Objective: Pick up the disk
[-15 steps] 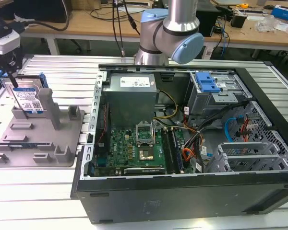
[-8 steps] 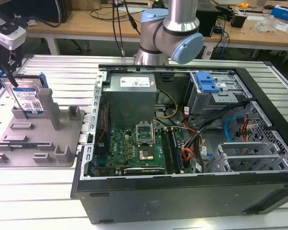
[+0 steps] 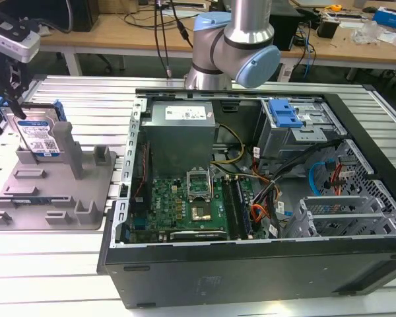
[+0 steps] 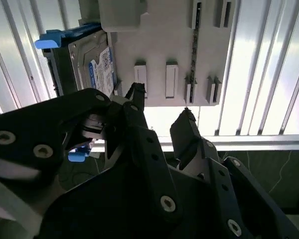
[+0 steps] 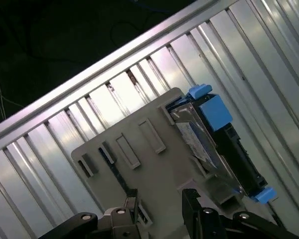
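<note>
End effector (image 4: pixel 162 104) spread open, empty, hovering over grey tray (image 4: pixel 159 50). Disk (image 4: pixel 97 69) stands on edge in tray, near worktop (image 3: pixel 72 99) edge, exterior view's left. My worry: offset approach clips the tray or topples the disk.

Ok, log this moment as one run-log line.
stage: pre-grasp | gripper: jaws open, empty, over grey tray | disk: upright in tray, not gripped

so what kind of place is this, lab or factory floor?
Looks like a robotics lab bench rather than a production line: a robot arm by an open computer case on a slatted aluminium table, the disk propped in a grey fixture tray, and wooden desks strewn with cables behind.
</note>
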